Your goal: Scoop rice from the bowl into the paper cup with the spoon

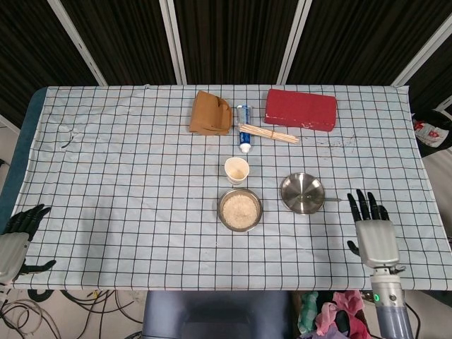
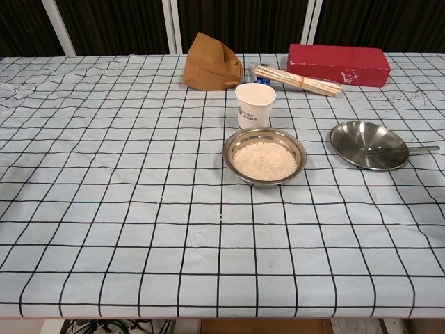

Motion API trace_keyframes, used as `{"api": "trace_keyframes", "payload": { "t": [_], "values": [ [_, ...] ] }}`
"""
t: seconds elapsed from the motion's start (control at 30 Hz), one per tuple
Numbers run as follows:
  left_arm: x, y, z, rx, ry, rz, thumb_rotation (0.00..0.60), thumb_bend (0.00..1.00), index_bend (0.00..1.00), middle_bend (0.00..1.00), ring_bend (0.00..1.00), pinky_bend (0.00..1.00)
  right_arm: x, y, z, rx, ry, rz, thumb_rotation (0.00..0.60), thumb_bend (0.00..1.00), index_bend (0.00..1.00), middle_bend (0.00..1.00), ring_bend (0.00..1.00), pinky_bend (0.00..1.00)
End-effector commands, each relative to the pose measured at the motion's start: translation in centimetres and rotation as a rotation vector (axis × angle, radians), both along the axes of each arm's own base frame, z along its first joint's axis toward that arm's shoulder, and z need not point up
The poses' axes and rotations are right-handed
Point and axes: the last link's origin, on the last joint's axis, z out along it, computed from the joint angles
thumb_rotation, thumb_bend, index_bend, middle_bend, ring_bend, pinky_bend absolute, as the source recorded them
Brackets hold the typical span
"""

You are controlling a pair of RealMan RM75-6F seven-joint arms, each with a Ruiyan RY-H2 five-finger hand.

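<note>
A steel bowl of white rice [image 1: 240, 210] [image 2: 264, 156] sits mid-table, with the white paper cup [image 1: 236, 170] [image 2: 255, 105] upright just behind it. The metal spoon [image 1: 326, 200] [image 2: 407, 148] lies with its bowl end in an empty steel dish [image 1: 302, 193] [image 2: 367, 144], its handle pointing right. My right hand [image 1: 371, 229] is open, fingers spread, near the table's front right edge, right of the spoon and apart from it. My left hand [image 1: 15, 236] is open off the table's front left corner. The chest view shows neither hand.
Along the back lie a brown paper bag [image 1: 210, 113], a blue-and-white tube [image 1: 244, 127], a bundle of wooden sticks [image 1: 268, 133] and a red box [image 1: 300, 109]. The checked tablecloth [image 1: 127, 176] covers nearly the whole table.
</note>
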Motion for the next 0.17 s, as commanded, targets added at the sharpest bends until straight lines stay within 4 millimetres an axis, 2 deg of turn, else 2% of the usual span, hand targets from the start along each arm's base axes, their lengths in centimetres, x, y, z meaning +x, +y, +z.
{"api": "trace_keyframes", "payload": {
  "t": [0.03, 0.17],
  "values": [
    [-0.4, 0.0, 0.3, 0.03, 0.069, -0.014, 0.6, 0.02, 0.0, 0.0, 0.0, 0.0, -2.1, 4.0, 2.7, -0.003, -0.055, 0.04, 0.6, 0.07, 0.0, 0.0, 0.0, 0.2],
    [-0.4, 0.1, 0.2, 0.059, 0.096, -0.024, 0.6, 0.02, 0.0, 0.0, 0.0, 0.0, -3.2, 5.4, 3.7, -0.025, -0.095, 0.068, 0.6, 0.07, 0.0, 0.0, 0.0, 0.2]
  ]
}}
